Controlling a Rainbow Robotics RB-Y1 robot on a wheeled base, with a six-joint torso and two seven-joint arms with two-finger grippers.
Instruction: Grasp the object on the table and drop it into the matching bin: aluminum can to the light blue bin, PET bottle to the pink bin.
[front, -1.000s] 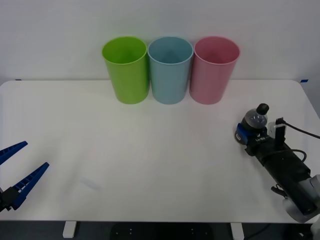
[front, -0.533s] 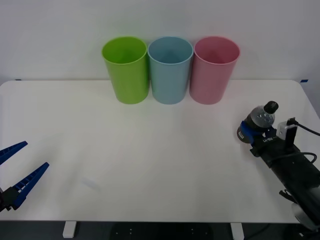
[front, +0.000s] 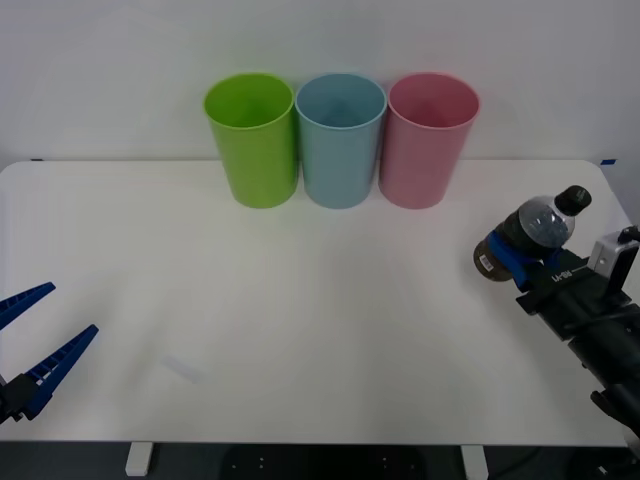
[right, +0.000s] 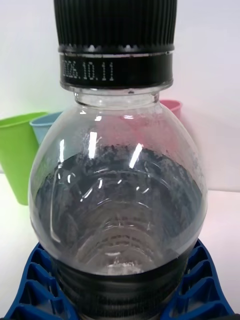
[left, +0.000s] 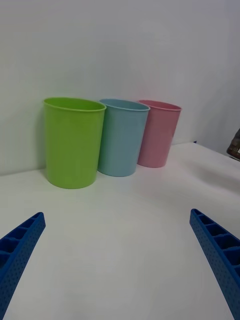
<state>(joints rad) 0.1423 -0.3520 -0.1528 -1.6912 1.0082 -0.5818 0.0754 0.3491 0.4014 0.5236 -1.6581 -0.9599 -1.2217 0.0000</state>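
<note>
My right gripper (front: 512, 258) is shut on the PET bottle (front: 530, 235), a small clear bottle with a dark label and a black cap, held tilted above the table (front: 300, 300) at the right side. In the right wrist view the bottle (right: 117, 200) sits between the blue fingers (right: 30, 292). The pink bin (front: 431, 140) stands at the back, left of the bottle; the light blue bin (front: 340, 140) is beside it. My left gripper (front: 30, 340) rests open at the front left corner.
A lime green bin (front: 252, 140) stands left of the light blue one, all three in a row against the white wall. In the left wrist view the three bins (left: 122, 137) stand far ahead, with bare white tabletop in front of them.
My right gripper has lifted the bottle off the table and carried it up and to the right, tilting it so the cap points right. The left arm has not moved.
</note>
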